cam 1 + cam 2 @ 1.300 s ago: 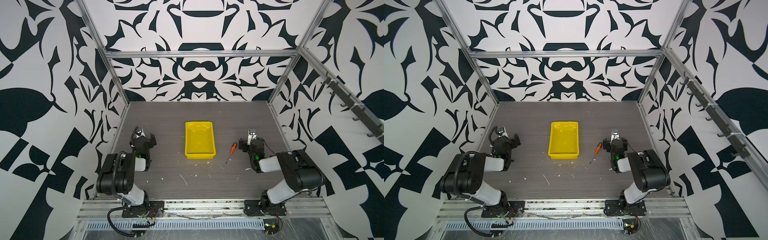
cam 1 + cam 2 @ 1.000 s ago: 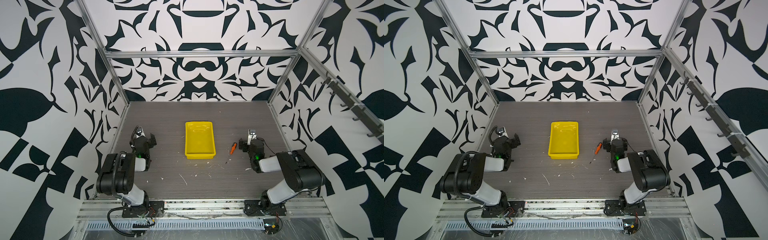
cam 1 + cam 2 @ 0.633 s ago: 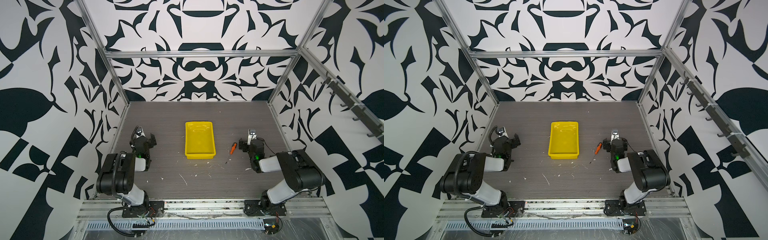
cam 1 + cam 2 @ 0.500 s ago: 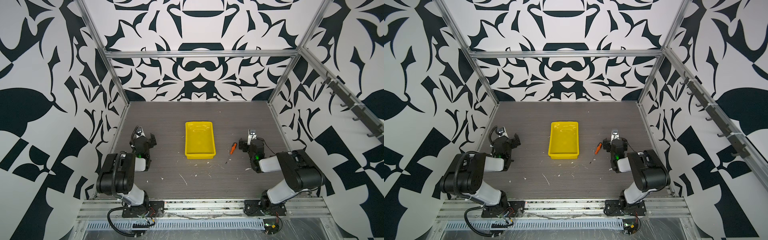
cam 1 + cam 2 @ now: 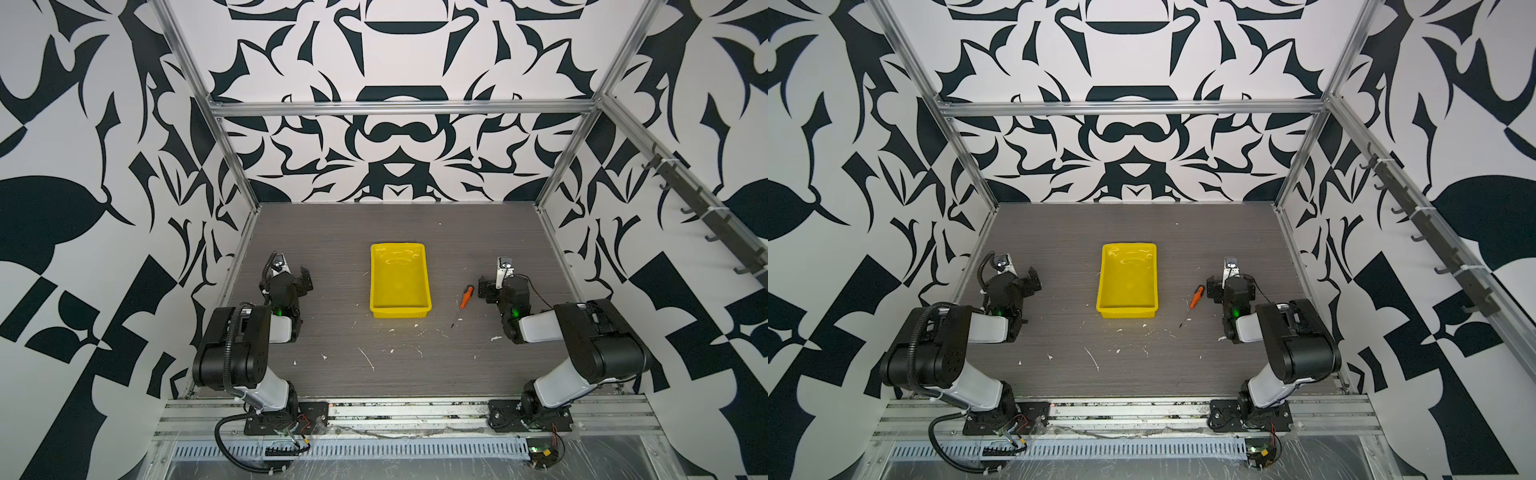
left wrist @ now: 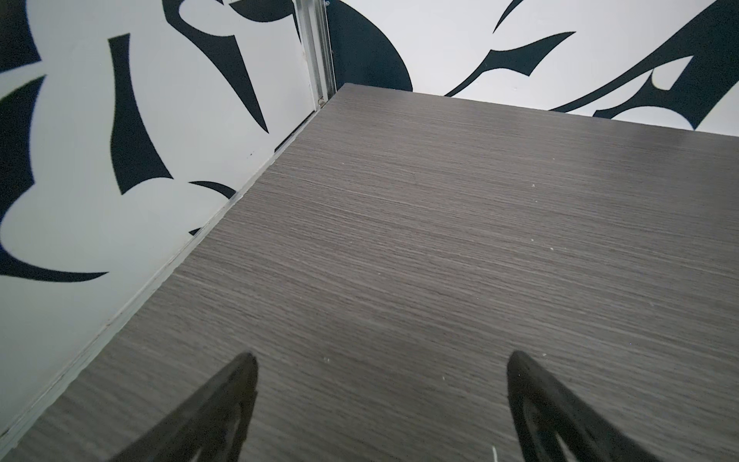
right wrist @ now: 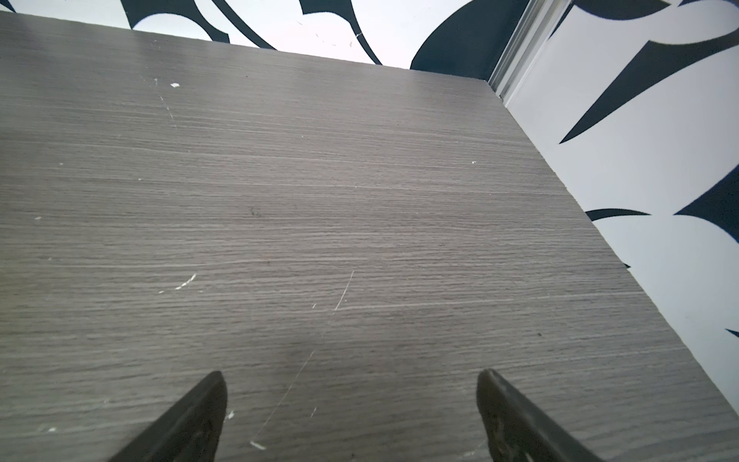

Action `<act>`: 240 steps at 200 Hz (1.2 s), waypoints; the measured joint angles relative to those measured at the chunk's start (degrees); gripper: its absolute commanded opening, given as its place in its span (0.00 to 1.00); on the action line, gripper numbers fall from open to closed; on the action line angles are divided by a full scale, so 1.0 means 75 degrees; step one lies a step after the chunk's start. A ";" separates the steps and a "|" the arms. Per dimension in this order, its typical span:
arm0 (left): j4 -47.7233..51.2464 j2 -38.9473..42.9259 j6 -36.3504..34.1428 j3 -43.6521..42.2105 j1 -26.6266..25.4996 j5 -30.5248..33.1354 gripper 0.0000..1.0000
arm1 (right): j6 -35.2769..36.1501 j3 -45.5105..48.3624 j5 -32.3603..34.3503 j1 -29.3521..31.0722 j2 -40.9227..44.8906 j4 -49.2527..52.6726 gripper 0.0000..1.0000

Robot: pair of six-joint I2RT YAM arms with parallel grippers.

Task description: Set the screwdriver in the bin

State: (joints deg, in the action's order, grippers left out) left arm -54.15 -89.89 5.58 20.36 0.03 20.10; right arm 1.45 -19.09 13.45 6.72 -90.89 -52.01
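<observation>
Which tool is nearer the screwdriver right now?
Right. The right tool sits just beside the screwdriver, apart from it; the left tool is beyond the bin.

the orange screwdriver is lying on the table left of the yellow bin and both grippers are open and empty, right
No: the orange screwdriver lies on the table right of the yellow bin, not left, as both top views show. The left gripper and right gripper are indeed open and empty.

Nothing new for you to log. Checked across both top views, earliest to now: screwdriver [image 5: 465, 296] not shifted, bin [image 5: 399, 286] not shifted, left arm [image 5: 232, 345] and right arm [image 5: 598, 345] show no motion you could make out.
</observation>
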 measured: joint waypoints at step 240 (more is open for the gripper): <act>0.8323 0.4759 0.2926 0.1915 -0.0428 -0.0799 1.00 | -0.1507 -0.0758 0.3293 0.0688 0.2221 0.3640 1.00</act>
State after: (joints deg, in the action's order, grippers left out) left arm 8.27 -54.19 27.53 34.72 -3.18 14.11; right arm -9.85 -24.77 38.15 11.88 -74.24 -24.71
